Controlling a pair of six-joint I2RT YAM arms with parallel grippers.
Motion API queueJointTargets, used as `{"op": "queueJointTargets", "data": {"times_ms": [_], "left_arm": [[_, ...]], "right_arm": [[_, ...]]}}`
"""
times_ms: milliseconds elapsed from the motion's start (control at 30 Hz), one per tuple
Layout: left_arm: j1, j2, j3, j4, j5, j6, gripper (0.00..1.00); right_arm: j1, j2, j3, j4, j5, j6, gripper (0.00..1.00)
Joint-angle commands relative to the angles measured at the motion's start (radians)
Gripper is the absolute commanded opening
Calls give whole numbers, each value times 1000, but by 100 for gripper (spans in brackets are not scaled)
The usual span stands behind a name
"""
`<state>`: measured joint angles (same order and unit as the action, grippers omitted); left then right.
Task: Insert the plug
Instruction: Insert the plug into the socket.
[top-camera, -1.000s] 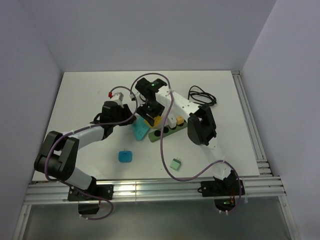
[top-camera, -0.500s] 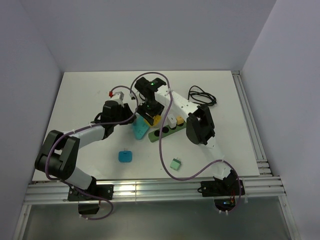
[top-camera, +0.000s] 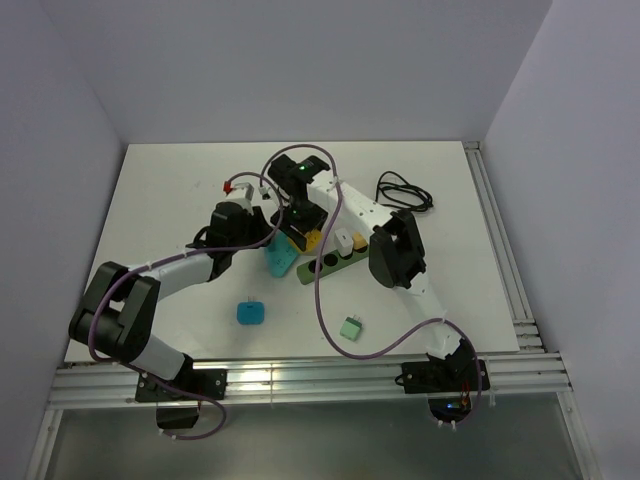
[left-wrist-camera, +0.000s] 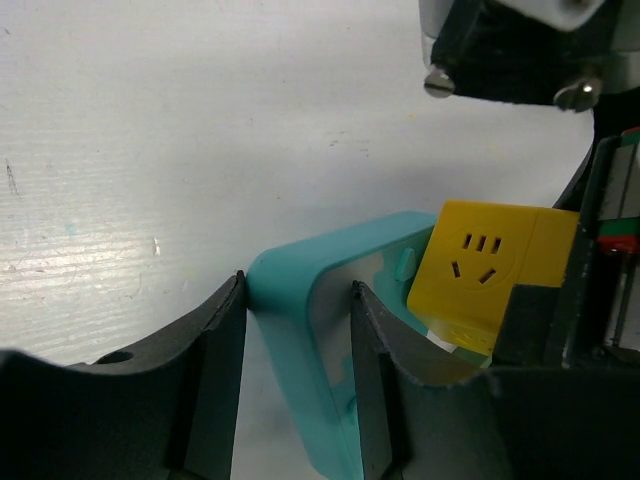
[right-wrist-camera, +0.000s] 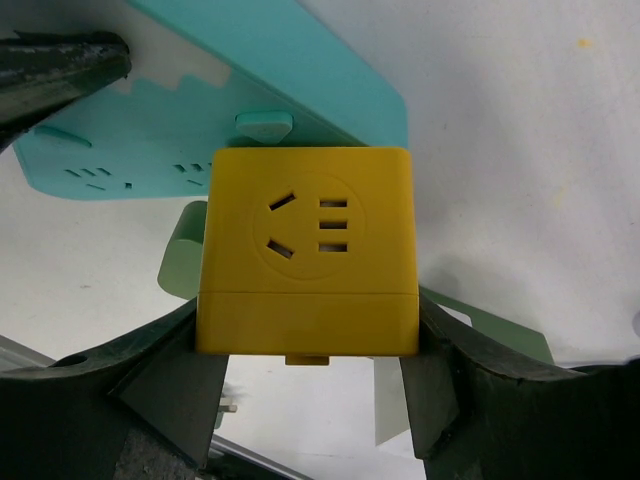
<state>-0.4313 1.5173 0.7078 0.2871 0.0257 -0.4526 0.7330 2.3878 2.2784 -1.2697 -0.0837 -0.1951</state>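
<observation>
My right gripper (top-camera: 300, 228) is shut on a yellow cube plug (right-wrist-camera: 308, 250), which also shows in the top view (top-camera: 312, 240) and the left wrist view (left-wrist-camera: 490, 270). It holds the cube over the far end of a teal power strip (top-camera: 281, 262) and beside a green power strip (top-camera: 340, 262). My left gripper (top-camera: 264, 240) is closed across the teal strip's end (left-wrist-camera: 300, 310), one finger (left-wrist-camera: 215, 370) on its outer edge and the other on its face. In the right wrist view the teal strip (right-wrist-camera: 300, 60) lies behind the cube, and the green strip's rounded end (right-wrist-camera: 183, 250) shows at the left.
A white plug (top-camera: 347, 243) stands on the green strip. A small teal plug (top-camera: 250, 312) and a small green plug (top-camera: 351, 326) lie loose on the white table nearer the arm bases. A coiled black cable (top-camera: 405, 192) lies at the back right.
My left wrist has shifted slightly right, toward the teal strip. The right gripper with the yellow cube has barely moved.
</observation>
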Motion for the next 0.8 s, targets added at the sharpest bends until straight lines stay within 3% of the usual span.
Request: {"op": "queueJointTargets", "data": {"times_ms": [0, 767], "left_arm": [[-81, 21, -8, -141, 123, 15, 23], [-87, 168, 73, -221, 112, 6, 22]], "right_arm": [[11, 103, 13, 265, -79, 59, 0], [9, 60, -138, 368, -76, 74, 0]]}}
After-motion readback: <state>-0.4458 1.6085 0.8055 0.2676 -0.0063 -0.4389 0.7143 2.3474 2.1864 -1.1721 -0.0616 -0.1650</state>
